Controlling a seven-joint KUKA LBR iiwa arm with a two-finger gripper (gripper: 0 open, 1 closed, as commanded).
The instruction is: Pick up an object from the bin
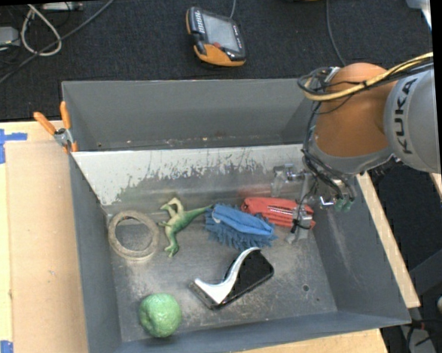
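Note:
My gripper [300, 227] hangs low at the right side of the bin, at the right end of a red-handled tool [268, 208] lying on the floor. I cannot tell whether it touches the tool. Just left of the tool lies a blue brush-like thing [238, 225], partly overlapping it. A black and white curved object [236, 278] lies below and to the left of the gripper, apart from it.
A green toy dinosaur [177, 222] and a clear tape roll [133, 235] lie at the left of the floor, and a green ball [160, 314] sits near the front left corner. The arm with its orange cover reaches in over the right wall.

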